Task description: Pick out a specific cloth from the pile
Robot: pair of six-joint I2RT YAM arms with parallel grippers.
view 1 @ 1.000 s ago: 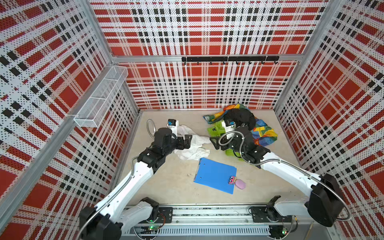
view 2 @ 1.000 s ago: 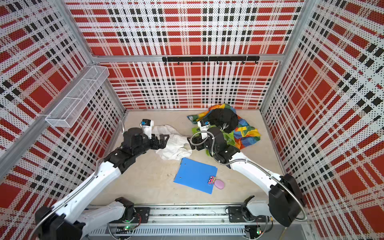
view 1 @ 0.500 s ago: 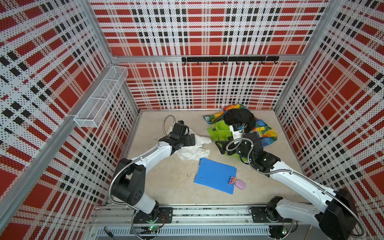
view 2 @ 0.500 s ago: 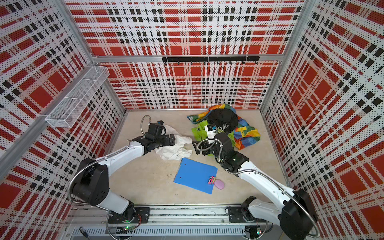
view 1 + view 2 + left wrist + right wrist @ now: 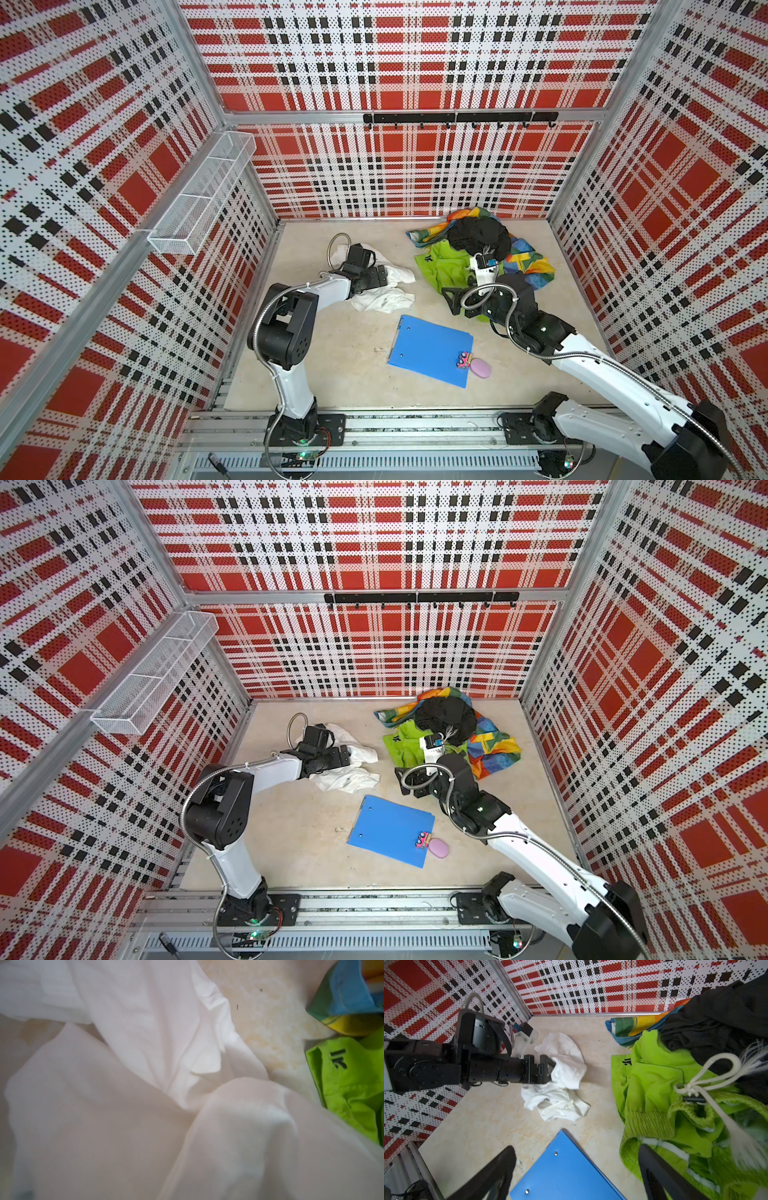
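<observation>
White cloth [image 5: 386, 299] on beige tabletop [image 5: 332, 365]; red plaid walls [image 5: 415, 62] around.

**Beige surface** [image 5: 332, 374] enclosed by plaid walls [image 5: 395, 62]. The pile [image 5: 482, 245], black fabric heaped on lime-green and rainbow fabrics, occupies the back right corner. The cloth [image 5: 390, 297], white and crumpled, lies apart from it toward the back left corner. The left gripper [image 5: 380, 277] presses into the cloth's left side. The right gripper [image 5: 478, 309], jaws spread wide, hangs over the pile's lime-green front margin. A blue clipboard [image 5: 430, 351] lies mid-surface, with a pink oval object [image 5: 481, 368] just beside its front right corner.
</observation>
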